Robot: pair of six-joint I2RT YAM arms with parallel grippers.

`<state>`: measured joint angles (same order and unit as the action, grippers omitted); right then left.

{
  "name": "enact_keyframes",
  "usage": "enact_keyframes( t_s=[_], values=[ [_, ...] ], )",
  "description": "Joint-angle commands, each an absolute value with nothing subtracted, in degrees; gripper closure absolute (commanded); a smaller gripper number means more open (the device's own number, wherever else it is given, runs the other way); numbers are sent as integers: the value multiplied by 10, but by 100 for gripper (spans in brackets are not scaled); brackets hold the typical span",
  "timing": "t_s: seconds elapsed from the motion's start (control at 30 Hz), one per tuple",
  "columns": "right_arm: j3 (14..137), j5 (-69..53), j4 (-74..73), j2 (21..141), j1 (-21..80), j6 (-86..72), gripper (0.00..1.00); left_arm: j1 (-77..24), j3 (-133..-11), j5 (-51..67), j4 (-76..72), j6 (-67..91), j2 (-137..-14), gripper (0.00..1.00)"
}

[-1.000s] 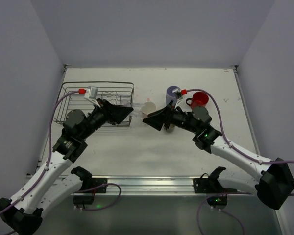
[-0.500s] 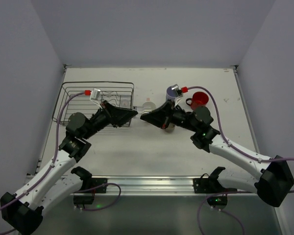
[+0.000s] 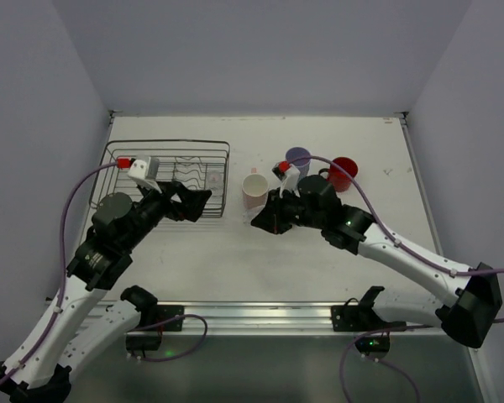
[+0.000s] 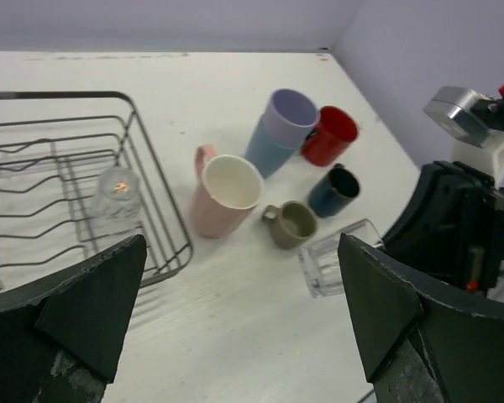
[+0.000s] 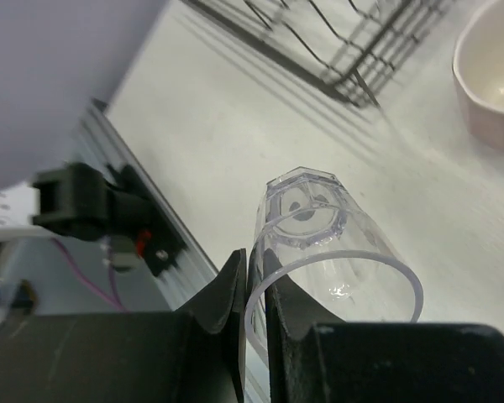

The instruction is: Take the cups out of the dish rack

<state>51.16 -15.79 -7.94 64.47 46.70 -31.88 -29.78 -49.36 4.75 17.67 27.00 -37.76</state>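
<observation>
Swapped hands within the last second: clear glass (image 5: 319, 227) given up by the left gripper (image 3: 196, 204), now spread wide and drawn back toward the dish rack (image 3: 168, 142), and pinched by its rim wall in the right gripper (image 5: 254, 281), lying sideways ahead of the fingers (image 5: 223, 294). Tip upright first, then lower onto bare table (image 5: 235, 126) just under the hand, short of the pink cup (image 4: 223, 197) and olive mug (image 4: 292, 225) close beside it. Let go only with the base flat.
</observation>
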Motion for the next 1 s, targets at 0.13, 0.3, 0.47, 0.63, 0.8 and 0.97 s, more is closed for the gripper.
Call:
enact_keyframes(
  t_s=[0.13,0.3,0.47,0.63,0.8,0.97],
  values=[
    [670,26,-379,813,560,-221,100,-300,-398,-100,217,174,-342,0],
    [734,76,-425,913,591,-205,100,-298,-410,-170,245,174,-329,0],
    [787,144,-473,1003,613,-204,98,-297,-406,-198,245,178,-294,0],
    [789,158,-461,1039,616,-213,97,-293,-407,-213,257,185,-294,0],
    [785,143,-434,1059,616,-221,89,-284,-410,-219,263,192,-300,0],
    [770,141,-416,1026,616,-233,58,-278,-403,-209,251,195,-289,0]
  ],
)
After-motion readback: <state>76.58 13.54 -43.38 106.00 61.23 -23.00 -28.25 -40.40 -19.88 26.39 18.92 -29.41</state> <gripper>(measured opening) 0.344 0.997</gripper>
